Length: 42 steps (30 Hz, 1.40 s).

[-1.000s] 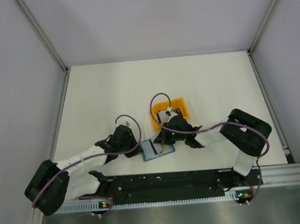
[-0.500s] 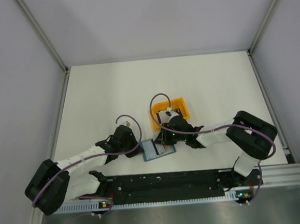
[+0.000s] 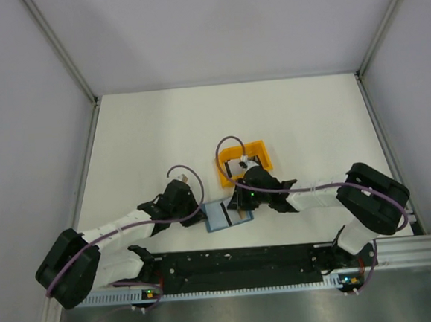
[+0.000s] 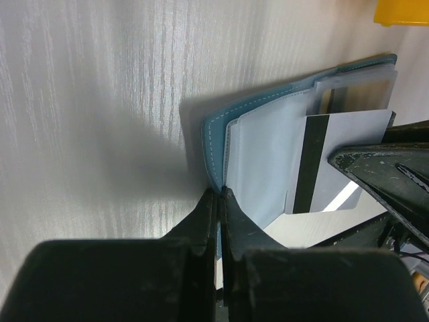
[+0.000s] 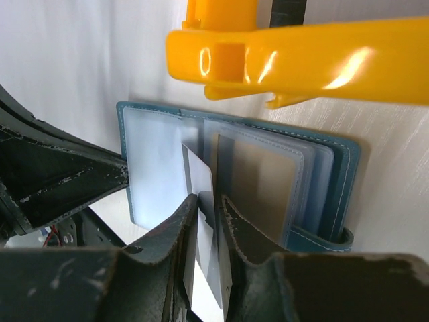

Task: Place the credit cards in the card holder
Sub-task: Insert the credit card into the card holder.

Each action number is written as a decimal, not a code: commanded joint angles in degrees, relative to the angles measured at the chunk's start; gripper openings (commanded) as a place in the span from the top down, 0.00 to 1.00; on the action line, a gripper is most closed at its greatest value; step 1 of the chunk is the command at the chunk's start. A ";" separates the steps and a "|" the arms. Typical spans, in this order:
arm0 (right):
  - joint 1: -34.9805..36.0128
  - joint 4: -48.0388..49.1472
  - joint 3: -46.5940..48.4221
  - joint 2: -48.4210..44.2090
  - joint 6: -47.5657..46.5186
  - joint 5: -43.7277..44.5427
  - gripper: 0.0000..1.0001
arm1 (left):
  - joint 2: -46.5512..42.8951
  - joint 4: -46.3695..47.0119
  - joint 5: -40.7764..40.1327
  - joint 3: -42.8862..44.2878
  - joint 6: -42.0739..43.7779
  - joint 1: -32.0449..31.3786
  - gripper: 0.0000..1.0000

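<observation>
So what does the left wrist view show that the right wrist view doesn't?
Only left wrist: the black stripe on the credit card. Only right wrist: the card sitting between the right gripper's fingertips, and the orange tray's long side. Both: the left gripper shut on the card holder's cover edge, and the open holder with the card over its sleeves.

The top external camera hangs high above and behind the arm bases, looking steeply down on the whole table (image 3: 161, 128) from far off. The left wrist camera rides low and very near, sighting along the left claw (image 4: 219, 194) across the table to the card holder (image 4: 258, 154). The right wrist camera looks past the right claw (image 5: 209, 201) at that holder from the opposite side — the orange tray (image 5: 301, 54) lies just beyond it. All three views share the holder.
</observation>
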 commanded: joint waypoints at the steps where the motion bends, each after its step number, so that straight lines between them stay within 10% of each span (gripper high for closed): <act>1: 0.33 -3.79 -1.30 1.49 -2.01 -0.94 0.83 | 0.86 -1.88 -0.88 -1.32 0.72 -0.02 1.00; 6: 0.34 -1.59 1.42 6.24 -2.09 -2.79 1.00 | 0.86 -1.53 -0.70 -1.32 1.07 -0.11 1.00; 35: 0.42 6.94 -4.73 7.74 6.17 0.90 1.00 | 0.86 3.13 1.67 -3.79 -2.00 -0.19 1.00; 42: 0.77 1.06 -2.97 4.41 2.93 0.98 0.79 | 0.69 2.96 1.23 -3.35 -1.91 -0.11 1.00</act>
